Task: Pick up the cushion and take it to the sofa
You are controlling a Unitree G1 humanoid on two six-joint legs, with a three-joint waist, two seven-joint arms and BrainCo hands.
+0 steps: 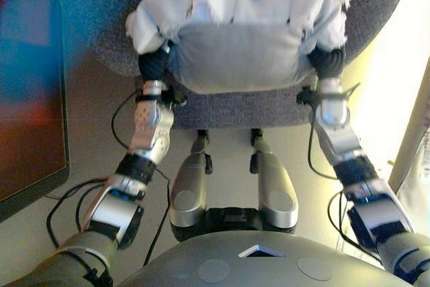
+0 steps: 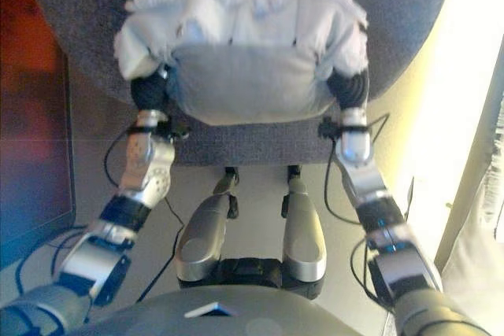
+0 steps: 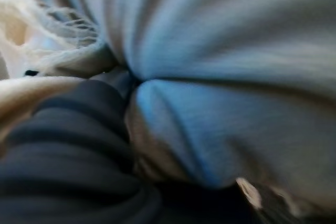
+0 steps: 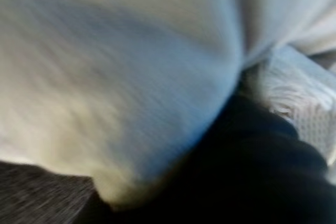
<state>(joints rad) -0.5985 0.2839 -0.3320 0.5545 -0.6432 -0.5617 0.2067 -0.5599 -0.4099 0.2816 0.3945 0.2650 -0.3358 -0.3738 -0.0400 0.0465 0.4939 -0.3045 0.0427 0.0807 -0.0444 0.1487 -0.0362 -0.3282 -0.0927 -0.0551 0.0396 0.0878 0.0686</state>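
- The pale fringed cushion (image 1: pixel 235 45) sits over the near edge of the grey sofa (image 1: pixel 228 109).
- Left hand (image 1: pixel 156 64) and right hand (image 1: pixel 328 62) press its two ends; their fingers are buried, so grip cannot be told.
- A dark screen (image 1: pixel 30 99) stands left on the pale floor (image 1: pixel 228 140).

Both arms extended forward, angled inward, wrists level. Left robot hand (image 1: pixel 156 64) and right robot hand (image 1: pixel 328 62) each pressed in at opposite sides of the cushion (image 1: pixel 235 58); only the dark ribbed covers show. Fingers buried in fabric, state unreadable.
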